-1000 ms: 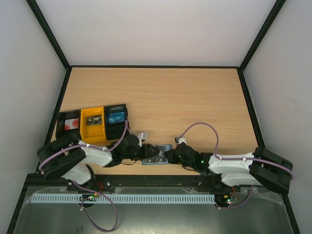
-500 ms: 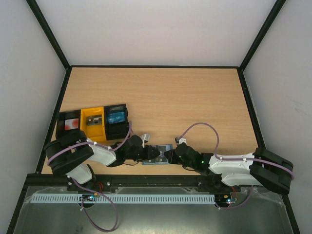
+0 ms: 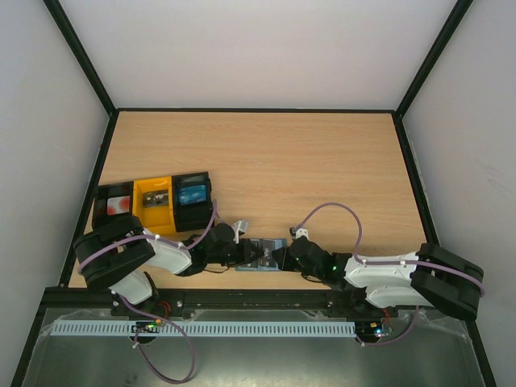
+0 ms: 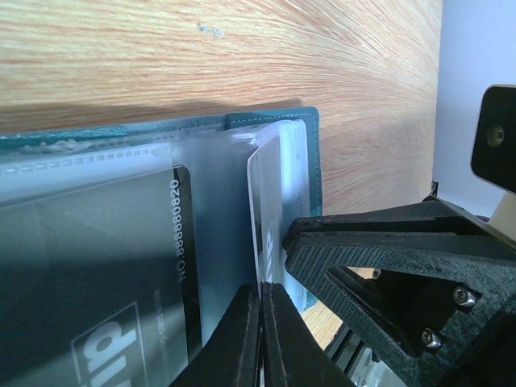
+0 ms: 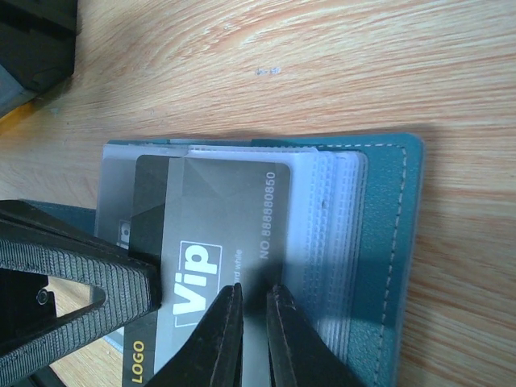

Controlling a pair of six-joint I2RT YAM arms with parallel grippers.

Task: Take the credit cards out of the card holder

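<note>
Teal soft folding card holder (image 5: 387, 242) open on tabletop (image 5: 322, 64); grey Vip card (image 5: 226, 218) in sleeve, not extracted; left pincer (image 4: 260, 300) clenched on edge of a grey Vip card; right pincer (image 5: 256, 300): cannot tell.

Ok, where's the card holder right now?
In the top view, the card holder lies open near the front edge of the table, slightly left of centre, between the left gripper and right gripper, right of the row of trays.

dark card (image 5: 218, 242): "Vip" | "NO 888880850" | "LOGO" | second dark card (image 4: 121, 266): "NO", digits unclear
</note>
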